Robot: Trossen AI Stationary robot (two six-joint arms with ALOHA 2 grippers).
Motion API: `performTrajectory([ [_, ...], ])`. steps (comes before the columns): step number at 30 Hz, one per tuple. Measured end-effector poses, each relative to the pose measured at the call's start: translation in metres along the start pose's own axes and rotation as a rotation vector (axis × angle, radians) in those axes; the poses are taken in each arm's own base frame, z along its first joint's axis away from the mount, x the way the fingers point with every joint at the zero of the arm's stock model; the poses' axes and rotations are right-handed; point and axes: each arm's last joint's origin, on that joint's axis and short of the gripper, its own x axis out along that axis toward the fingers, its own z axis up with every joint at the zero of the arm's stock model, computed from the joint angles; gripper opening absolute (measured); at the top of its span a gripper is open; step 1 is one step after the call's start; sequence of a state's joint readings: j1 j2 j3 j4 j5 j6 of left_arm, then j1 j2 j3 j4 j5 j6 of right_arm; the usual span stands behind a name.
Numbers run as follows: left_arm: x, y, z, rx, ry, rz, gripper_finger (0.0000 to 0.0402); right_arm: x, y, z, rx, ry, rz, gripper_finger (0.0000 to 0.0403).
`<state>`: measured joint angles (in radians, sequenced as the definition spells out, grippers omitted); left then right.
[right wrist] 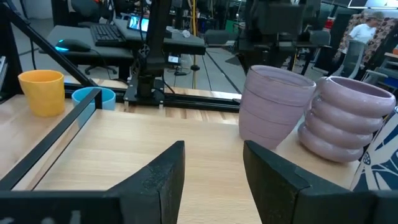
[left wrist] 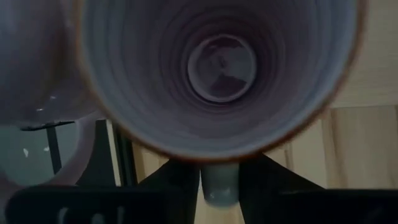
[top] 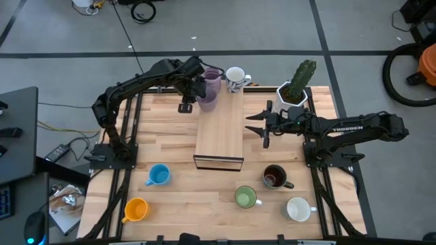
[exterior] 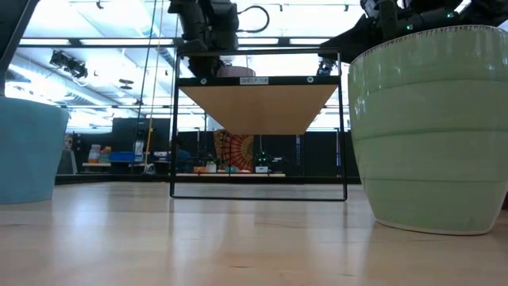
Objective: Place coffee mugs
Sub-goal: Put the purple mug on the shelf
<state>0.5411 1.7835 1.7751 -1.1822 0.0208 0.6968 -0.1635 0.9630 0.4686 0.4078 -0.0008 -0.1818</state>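
My left gripper (top: 202, 87) is at the far end of the wooden shelf (top: 219, 133), shut on a lilac mug (right wrist: 273, 106) that tilts there. A second lilac mug (right wrist: 345, 118) stands upright beside it on the shelf top. A white patterned mug (top: 235, 78) stands just past that one. My right gripper (top: 262, 126) hovers open at the shelf's right side, pointing toward it and touching nothing. Blue (top: 158, 175), orange (top: 136, 209), green (top: 245, 197), dark brown (top: 275, 177) and white (top: 298, 209) mugs stand on the table. My left gripper comes down from above and pinches a small lilac part (left wrist: 218, 184) at the mug's side, just below the rim, between its two fingers (left wrist: 177, 186). It looks like the handle. The mug tilts under the gripper, mouth up; whether its base touches the shelf top I cannot tell.
A white faceted planter with a cactus (top: 294, 88) stands at the table's far right, close to my right arm. The shelf's black frame (exterior: 258, 191) stands mid-table. In the low view the green mug (exterior: 429, 127) and blue mug (exterior: 28, 151) fill the sides.
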Motion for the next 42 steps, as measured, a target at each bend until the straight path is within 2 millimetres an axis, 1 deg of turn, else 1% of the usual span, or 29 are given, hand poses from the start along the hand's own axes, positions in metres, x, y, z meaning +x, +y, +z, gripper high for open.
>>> performTrajectory([
  [2, 0.004, 0.001, 0.001, 0.0, 0.008, -0.004, 0.0096, 0.0, 0.0, 0.0, 0.0, 0.002, 0.0, 0.0169],
  [8, 0.004, 0.002, 0.001, -0.009, -0.003, 0.005, 0.0095, 0.0, 0.0, -0.001, 0.001, 0.012, 0.002, 0.0169],
  [21, 0.004, 0.0, 0.001, -0.032, 0.005, -0.005, 0.0133, 0.0, 0.0, -0.002, 0.007, 0.015, 0.004, 0.0169],
  [30, 0.004, 0.007, -0.005, -0.116, 0.011, 0.005, 0.0118, 0.0, 0.0, -0.002, 0.005, 0.015, 0.004, 0.0169],
  [36, 0.004, 0.013, -0.009, -0.202, 0.009, 0.011, 0.0117, 0.0, 0.0, -0.001, 0.004, 0.014, 0.004, 0.0169],
  [42, 0.004, 0.014, -0.01, -0.231, 0.007, 0.014, 0.0117, 0.0, 0.0, -0.001, 0.003, 0.014, 0.004, 0.0169],
])
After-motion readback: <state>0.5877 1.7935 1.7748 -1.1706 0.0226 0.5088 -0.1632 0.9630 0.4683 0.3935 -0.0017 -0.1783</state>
